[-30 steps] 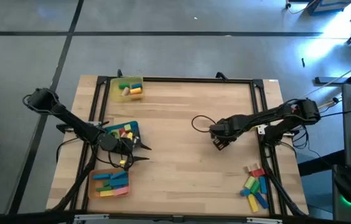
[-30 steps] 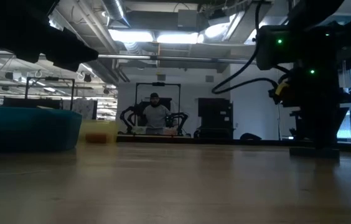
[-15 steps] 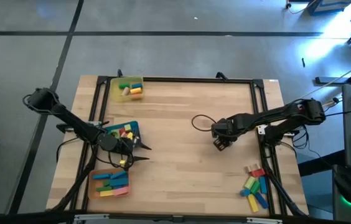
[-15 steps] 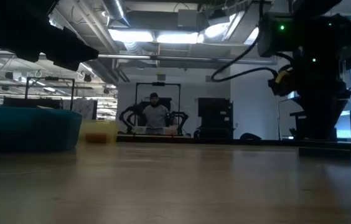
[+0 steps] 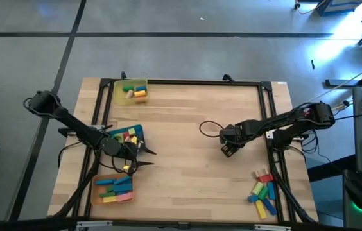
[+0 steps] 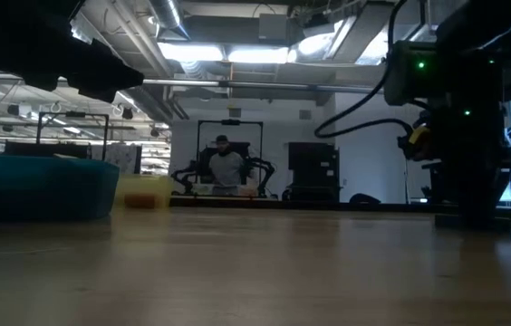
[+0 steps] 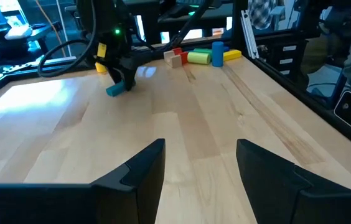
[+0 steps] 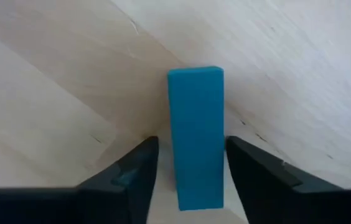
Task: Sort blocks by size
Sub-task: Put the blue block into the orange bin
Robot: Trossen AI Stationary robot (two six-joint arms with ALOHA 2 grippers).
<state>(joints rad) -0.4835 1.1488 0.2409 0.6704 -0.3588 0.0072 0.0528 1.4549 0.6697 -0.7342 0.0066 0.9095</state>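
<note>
A blue block (image 8: 195, 137) sits between the down-pointing fingers of my right gripper (image 5: 228, 149) at mid-table, right of centre. From the left wrist view it shows under that gripper. My left gripper (image 7: 200, 168) stands open and level over the table's left part (image 5: 150, 158), beside the trays, with nothing between its fingers. More blocks (image 5: 262, 191) lie in a loose pile at the near right. Others lie in the yellow tray (image 5: 131, 90), the blue tray (image 5: 124, 135) and the orange tray (image 5: 112, 188). My right gripper is closing to pinch the blue block by its two long sides (image 8: 175, 186), near one end, between its two fingers. The fingers come from above and lie across the block. The block lies flat on the tabletop.
Bare wood lies between the two grippers. The blue tray (image 6: 38, 186) and the yellow tray (image 6: 144, 192) line the left side. A black frame (image 5: 267, 115) borders the table. A person sits in the room beyond the far edge (image 6: 226, 167).
My right gripper has shifted a little toward the table's right edge, rising and sinking again, with the blue block still low between its fingers.
</note>
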